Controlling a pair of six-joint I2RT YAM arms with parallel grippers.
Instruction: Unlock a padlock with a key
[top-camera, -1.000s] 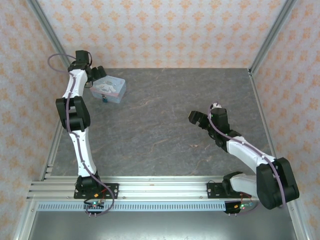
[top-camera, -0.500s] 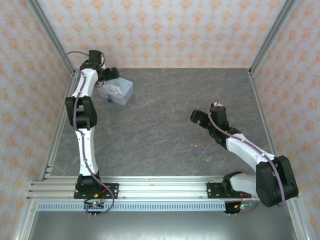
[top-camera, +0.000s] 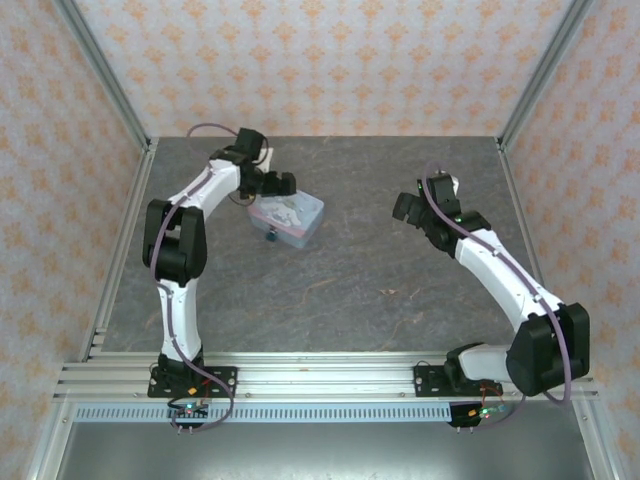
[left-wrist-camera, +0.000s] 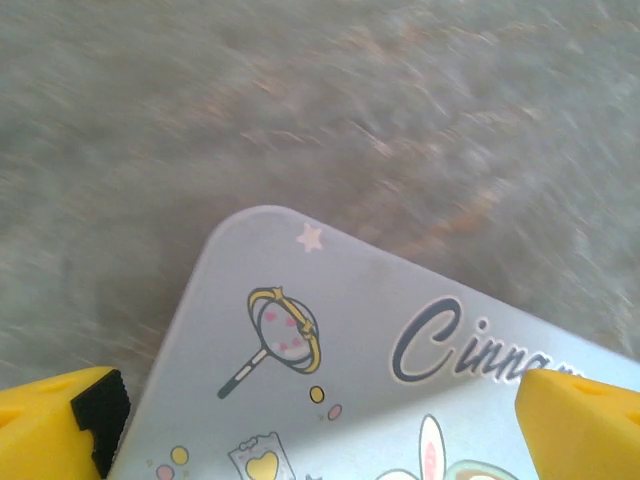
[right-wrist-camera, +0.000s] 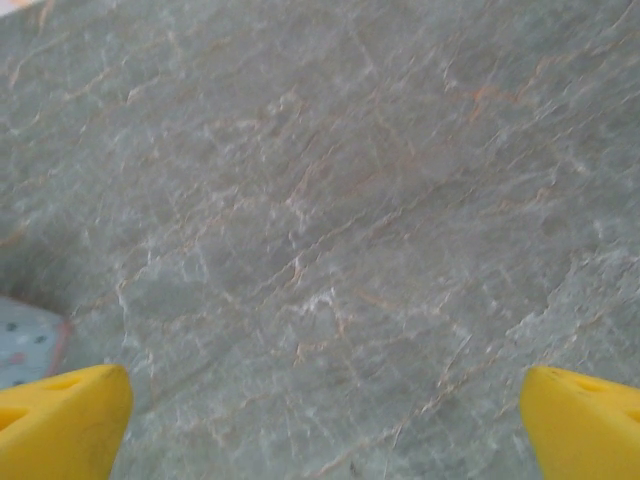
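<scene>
The pale-blue cartoon tin (top-camera: 290, 217) lies left of the table's middle. The tiny blue-teal padlock (top-camera: 270, 237) hangs at its near-left edge. My left gripper (top-camera: 273, 185) is at the tin's far-left end. In the left wrist view its yellow fingers (left-wrist-camera: 55, 425) are spread wide over the printed lid (left-wrist-camera: 330, 360), and the gripper is open. My right gripper (top-camera: 408, 210) hovers open over bare table to the right of the tin, with nothing between its fingers (right-wrist-camera: 60, 420). A tiny speck (top-camera: 388, 292) lies on the table; I cannot tell whether it is the key.
A grey marbled table (top-camera: 400, 170) is fenced by aluminium posts and patterned walls. A corner of the tin (right-wrist-camera: 25, 350) shows at the left edge of the right wrist view. Open table lies between the tin and the right gripper.
The left gripper swept from the far-left corner toward the middle, and the tin and padlock moved with it. The right gripper rose and shifted toward the far side.
</scene>
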